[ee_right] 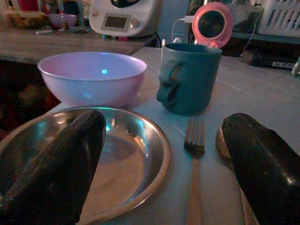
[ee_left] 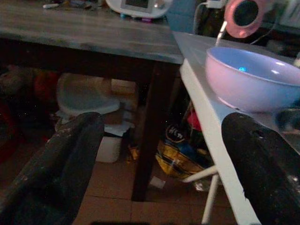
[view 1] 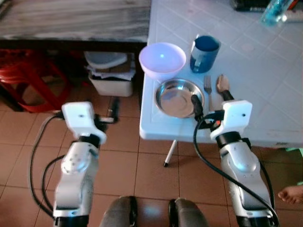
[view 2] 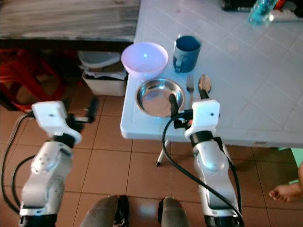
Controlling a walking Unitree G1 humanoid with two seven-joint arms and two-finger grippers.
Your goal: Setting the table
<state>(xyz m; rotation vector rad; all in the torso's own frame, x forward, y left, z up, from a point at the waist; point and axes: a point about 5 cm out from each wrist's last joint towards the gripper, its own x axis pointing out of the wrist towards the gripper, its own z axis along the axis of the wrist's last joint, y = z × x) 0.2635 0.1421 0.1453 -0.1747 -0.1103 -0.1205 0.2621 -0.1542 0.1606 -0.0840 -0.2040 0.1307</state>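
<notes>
While our right end effector hovers open over the fork, between plate and spoon, the setting on the desk looks nearly complete: bowl and cup stand behind. Our left end effector hangs open beside the desk.

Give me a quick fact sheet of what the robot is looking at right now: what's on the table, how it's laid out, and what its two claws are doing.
surface: white table, robot standing at its near corner
plate: steel plate near the table's edge
bowl: pale purple bowl just behind the plate
mug: blue mug to the right of the bowl
cutlery: fork and spoon side by side, right of the plate
right gripper: open, over the plate's right edge and fork
left gripper: open, off the table's left edge, above the tiled floor
</notes>
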